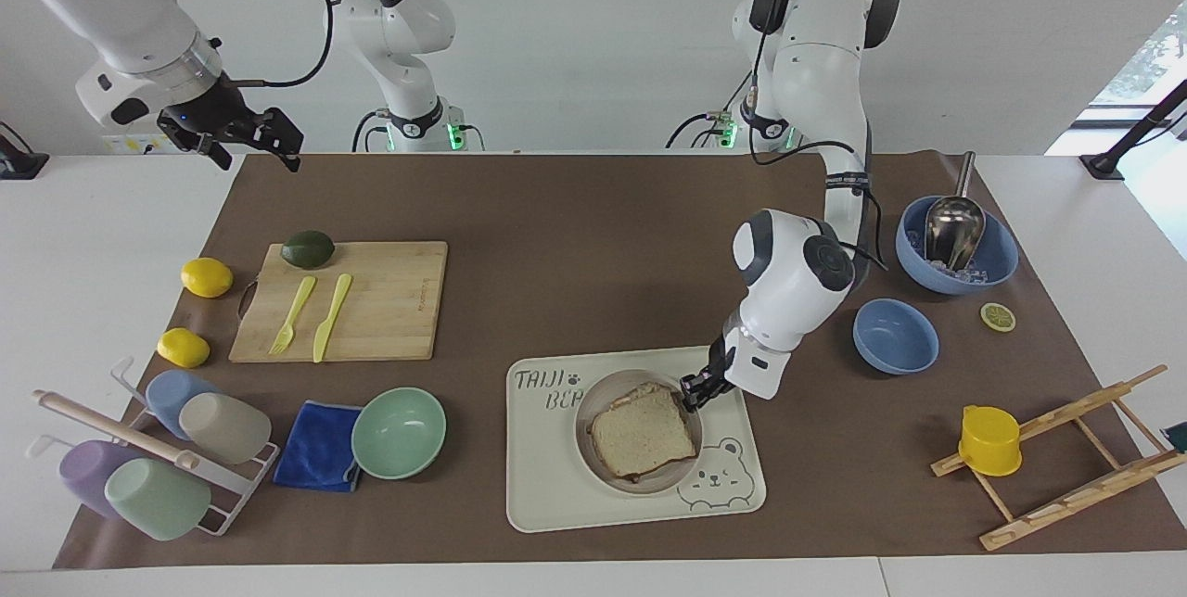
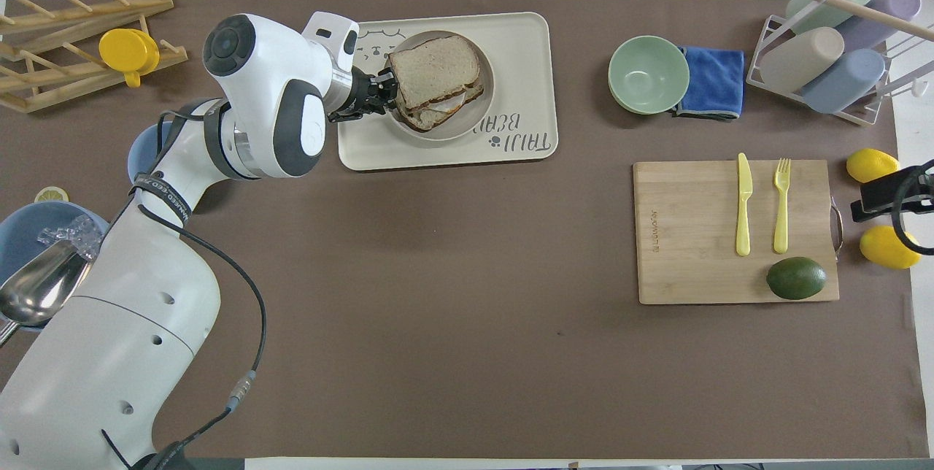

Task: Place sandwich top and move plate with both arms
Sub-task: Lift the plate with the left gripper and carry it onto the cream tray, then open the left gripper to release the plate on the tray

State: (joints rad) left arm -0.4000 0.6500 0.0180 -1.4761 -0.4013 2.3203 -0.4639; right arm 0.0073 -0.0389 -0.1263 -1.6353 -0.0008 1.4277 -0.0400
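Observation:
The sandwich top (image 1: 644, 430) (image 2: 434, 61), a pale slice with a brown crust, lies on a stacked sandwich on the round beige plate (image 1: 586, 450) (image 2: 467, 123). The plate rests on the cream bear tray (image 1: 547, 486) (image 2: 518, 54). My left gripper (image 1: 694, 390) (image 2: 383, 88) is low at the plate's rim, on the side toward the left arm's end of the table. My right gripper (image 1: 239, 141) (image 2: 886, 196) waits open in the air over the table's edge at the right arm's end, near the lemons, holding nothing.
Two blue bowls (image 1: 895, 336) (image 1: 955, 245), one with a metal scoop, sit by the left arm. A wooden rack with a yellow cup (image 1: 989, 439) lies farther out. A mint bowl (image 1: 399, 432), blue cloth, cup rack, and cutting board (image 1: 371, 300) with avocado, fork and knife fill the right arm's end.

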